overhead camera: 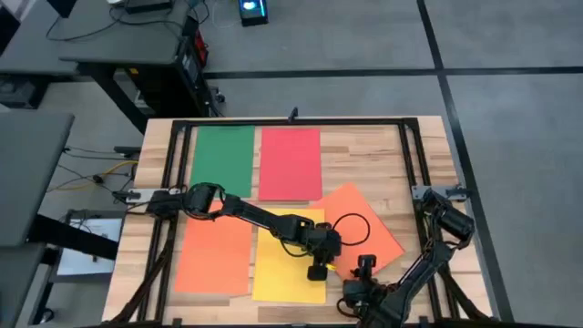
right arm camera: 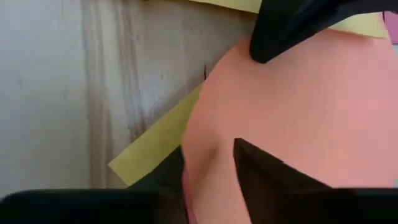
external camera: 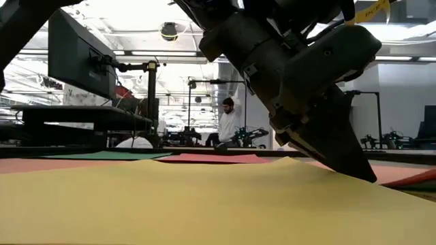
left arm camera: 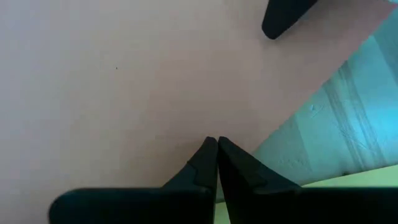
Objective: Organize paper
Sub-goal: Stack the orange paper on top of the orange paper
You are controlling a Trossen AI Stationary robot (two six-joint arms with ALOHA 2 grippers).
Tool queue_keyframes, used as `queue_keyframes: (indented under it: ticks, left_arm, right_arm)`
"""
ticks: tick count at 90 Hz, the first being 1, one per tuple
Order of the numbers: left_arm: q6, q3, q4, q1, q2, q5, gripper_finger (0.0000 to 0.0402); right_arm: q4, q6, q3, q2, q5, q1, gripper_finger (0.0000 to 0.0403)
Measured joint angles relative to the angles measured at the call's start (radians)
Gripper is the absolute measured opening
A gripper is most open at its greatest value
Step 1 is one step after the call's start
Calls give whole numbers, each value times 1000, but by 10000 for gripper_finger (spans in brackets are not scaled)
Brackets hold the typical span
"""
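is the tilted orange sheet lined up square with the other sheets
No, the tilted orange sheet lies rotated, overlapping the yellow sheet.

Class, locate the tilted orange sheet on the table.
In the high view, the tilted orange sheet lies right of centre, overlapping the yellow sheet, below the red sheet.

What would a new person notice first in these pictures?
The bright sheets on the wooden table: green paper and red paper side by side at the far edge. Nearer, a crooked orange sheet overlaps the yellow paper, where the left tool and right tool meet at its corner.
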State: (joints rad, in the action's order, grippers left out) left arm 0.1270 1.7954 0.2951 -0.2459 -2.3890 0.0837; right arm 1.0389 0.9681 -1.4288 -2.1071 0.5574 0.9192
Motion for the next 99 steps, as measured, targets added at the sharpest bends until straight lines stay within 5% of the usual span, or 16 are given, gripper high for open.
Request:
queue_keyframes:
  ticks: [16,56,99]
  left_arm:
    - [0,-2,-47,-1,-3,-2,0]
    - [-82,47,-54,-17,38,-171,0]
    - [-267,116,76,-150,224,-620,0]
  right_arm:
    - [5,11,0,0,-22,5,6]
    - [277,242,-84,0,-37,17,0]
    - [531,439,-183,19,-10,36,0]
